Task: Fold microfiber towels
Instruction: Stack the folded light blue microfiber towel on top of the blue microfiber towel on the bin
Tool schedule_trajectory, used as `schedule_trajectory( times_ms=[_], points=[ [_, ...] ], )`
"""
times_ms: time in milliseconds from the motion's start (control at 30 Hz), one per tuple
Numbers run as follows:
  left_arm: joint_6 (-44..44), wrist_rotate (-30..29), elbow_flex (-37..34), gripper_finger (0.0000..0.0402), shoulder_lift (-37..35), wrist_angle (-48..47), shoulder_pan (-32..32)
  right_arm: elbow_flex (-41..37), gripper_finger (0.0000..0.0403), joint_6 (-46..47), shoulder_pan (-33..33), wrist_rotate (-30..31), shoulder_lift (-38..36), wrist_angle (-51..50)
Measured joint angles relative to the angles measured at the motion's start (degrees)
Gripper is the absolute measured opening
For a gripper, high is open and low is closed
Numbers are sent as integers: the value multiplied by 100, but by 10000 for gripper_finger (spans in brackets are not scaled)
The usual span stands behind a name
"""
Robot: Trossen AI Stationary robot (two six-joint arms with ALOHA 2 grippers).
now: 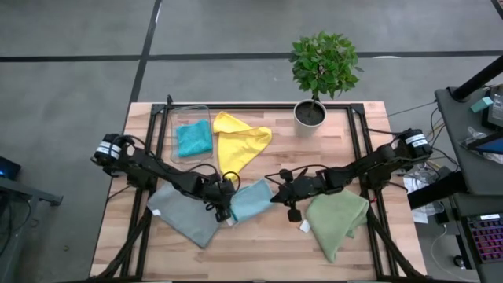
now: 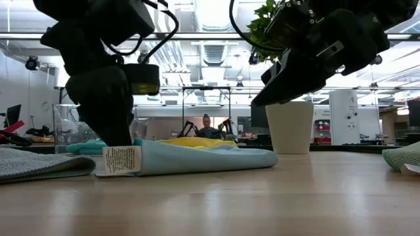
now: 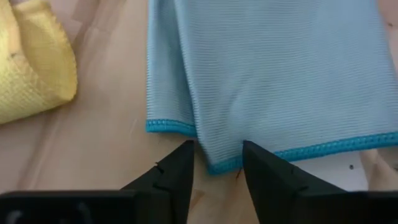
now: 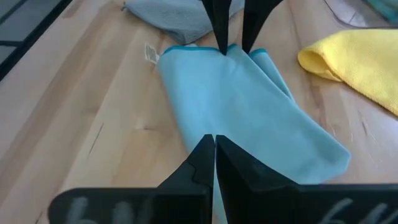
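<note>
Currently catalogued, largest first.

Counter [image 1: 259, 244]: wooden top, carrying every item below.

Yellow towel [image 1: 240, 143]: loose, toward the far edge, beside the clear bin [image 1: 177, 118]. Unfolded; no risk noted.

Grey towel [image 1: 185, 211]: near the front-left corner, partly under the left arm. Its far edge is hidden.

Olive green towel [image 1: 336, 220]: toward the front-right, crumpled; white tag showing.

Light blue towel [image 1: 251, 200]: centre front of the counter, already doubled over. Risk: the fold looks uneven, one layer offset from the other, and a pull at its hem would likely drag both layers and open or skew it.

Teal towel [image 1: 192, 137]: inside the bin, folded, seen whole.

Left end effector [image 3: 216, 163]: fingers apart, straddling the light blue towel's hem at its near-left edge. Whether they actually pinch cloth is hard to make out. Risk: catching one layer only, or the tag [image 2: 122, 160].

Right end effector [image 4: 214, 149]: fingers together, empty, hanging above the same towel's right end. Risk: snagging cloth if lowered.
</note>
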Motion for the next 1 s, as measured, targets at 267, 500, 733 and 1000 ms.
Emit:
schedule_trajectory(
  times_ms=[267, 500, 733, 1000],
  points=[
    [532, -3, 208, 12, 14, -7, 0, -2, 9, -14, 0, 0, 16, 1],
    [1132, -146, 581, 12, -24, -221, 0, -2, 9, -16, 0, 0, 30, 4],
    [1382, -625, 748, 12, -50, -798, 60, -2, 9, -15, 0, 1, 60, -1],
    [1342, -627, 665, 13, -56, -814, 72, -4, 9, -38, -12, 6, 60, 10]
  ],
)
